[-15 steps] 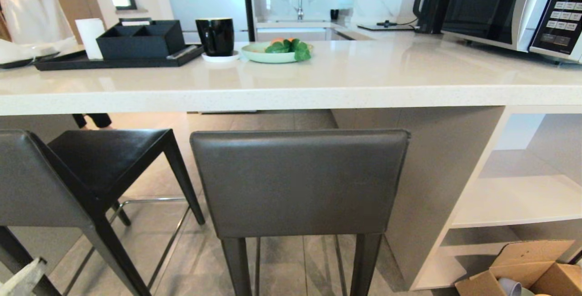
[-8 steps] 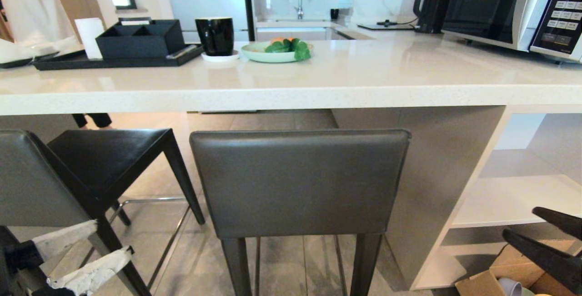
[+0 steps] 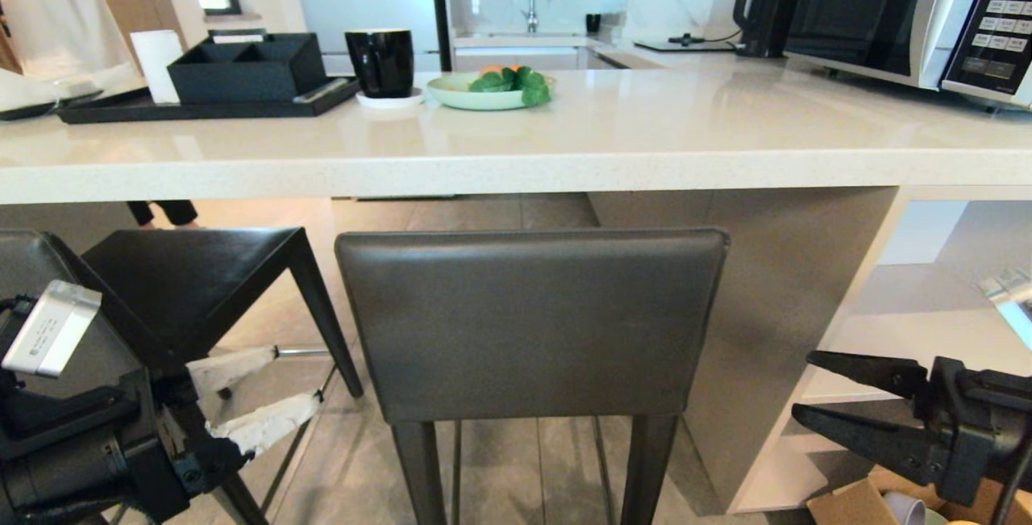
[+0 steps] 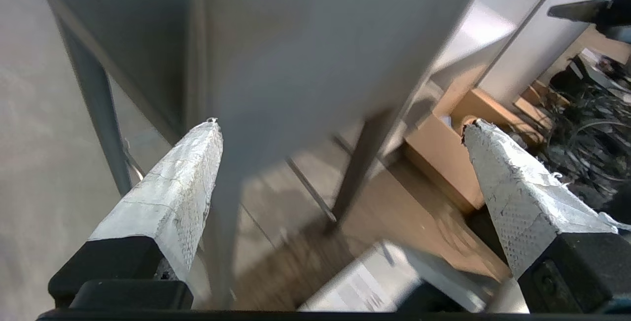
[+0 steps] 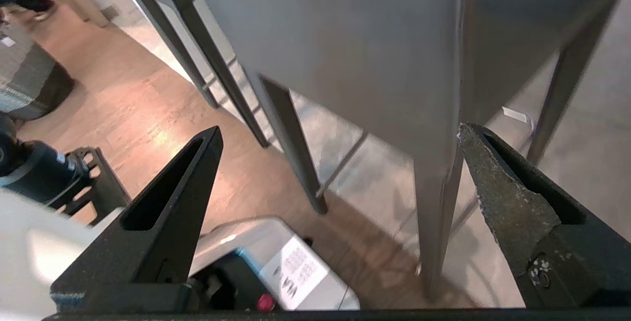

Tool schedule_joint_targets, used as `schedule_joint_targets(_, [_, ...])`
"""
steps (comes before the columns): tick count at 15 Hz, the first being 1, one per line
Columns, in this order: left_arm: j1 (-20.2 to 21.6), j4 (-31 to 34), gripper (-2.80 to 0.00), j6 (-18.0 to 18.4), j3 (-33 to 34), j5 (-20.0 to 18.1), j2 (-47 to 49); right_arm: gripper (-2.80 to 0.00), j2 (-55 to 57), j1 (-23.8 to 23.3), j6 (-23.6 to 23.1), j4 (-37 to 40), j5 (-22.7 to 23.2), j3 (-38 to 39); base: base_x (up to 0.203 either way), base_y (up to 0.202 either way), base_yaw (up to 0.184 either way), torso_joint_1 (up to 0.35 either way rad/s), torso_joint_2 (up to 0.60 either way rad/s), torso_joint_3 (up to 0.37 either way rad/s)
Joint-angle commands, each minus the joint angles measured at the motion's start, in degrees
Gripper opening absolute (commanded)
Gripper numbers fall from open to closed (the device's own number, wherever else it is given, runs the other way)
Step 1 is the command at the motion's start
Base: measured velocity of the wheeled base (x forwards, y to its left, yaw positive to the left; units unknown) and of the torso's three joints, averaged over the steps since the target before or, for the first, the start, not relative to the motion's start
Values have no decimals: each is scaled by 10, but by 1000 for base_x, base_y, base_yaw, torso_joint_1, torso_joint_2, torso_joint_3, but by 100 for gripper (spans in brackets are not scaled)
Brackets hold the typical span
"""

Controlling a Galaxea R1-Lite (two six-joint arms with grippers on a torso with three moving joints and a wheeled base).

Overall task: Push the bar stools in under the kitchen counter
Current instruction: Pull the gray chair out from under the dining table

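Note:
One dark grey bar stool (image 3: 532,323) stands in the middle with its backrest toward me, just in front of the white kitchen counter (image 3: 516,162). A second stool (image 3: 185,283) stands at the left, turned at an angle, its seat partly under the slab. My left gripper (image 3: 294,377) is open to the left of the middle stool, level with the backrest's lower edge and clear of it. My right gripper (image 3: 802,385) is open to its right, also apart. The left wrist view shows the left gripper (image 4: 340,124) facing the stool (image 4: 296,40). The right gripper (image 5: 339,129) faces the stool (image 5: 345,40) too.
On the counter stand a microwave (image 3: 911,9), a kettle (image 3: 766,1), a black mug (image 3: 381,63), a green plate of food (image 3: 488,89) and a black tray (image 3: 201,110). White shelves (image 3: 911,347) and a cardboard box (image 3: 863,501) are at the right. A person (image 3: 48,9) stands behind the counter.
Both arms have come up from the lower corners into the head view and moved inward toward the middle stool. The stools have not moved.

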Motion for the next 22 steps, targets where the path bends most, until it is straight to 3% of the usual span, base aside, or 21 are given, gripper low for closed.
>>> schedule_joint_targets(1, [5, -41, 0, 1, 2, -7, 65, 0, 88, 2, 0, -38, 10, -23, 0, 0, 0, 0, 0, 0])
schedule_joint_targets(6, [6, -47, 0, 66, -1, -36, 147, 0, 205, 17, -1, -153, 14, -51, 0, 0, 0, 0, 0, 0])
schedule_joint_targets(7, [9, -63, 0, 72, -2, -56, 165, 0, 227, 19, -1, -185, 14, -51, 0, 0, 0, 0, 0, 0])
schedule_joint_targets(12, [57, -224, 0, 73, -10, -115, 268, 0, 301, 29, 0, -282, 25, -61, 0, 0, 0, 0, 0, 0])
schedule_joint_targets(18, [60, -239, 0, 72, -73, -128, 328, 0, 339, 29, 4, -308, 47, -94, 0, 0, 0, 0, 0, 0])
schedule_joint_targets(22, [40, -239, 0, 72, -96, -137, 342, 0, 337, 30, 6, -308, 96, -104, 0, 0, 0, 0, 0, 0])
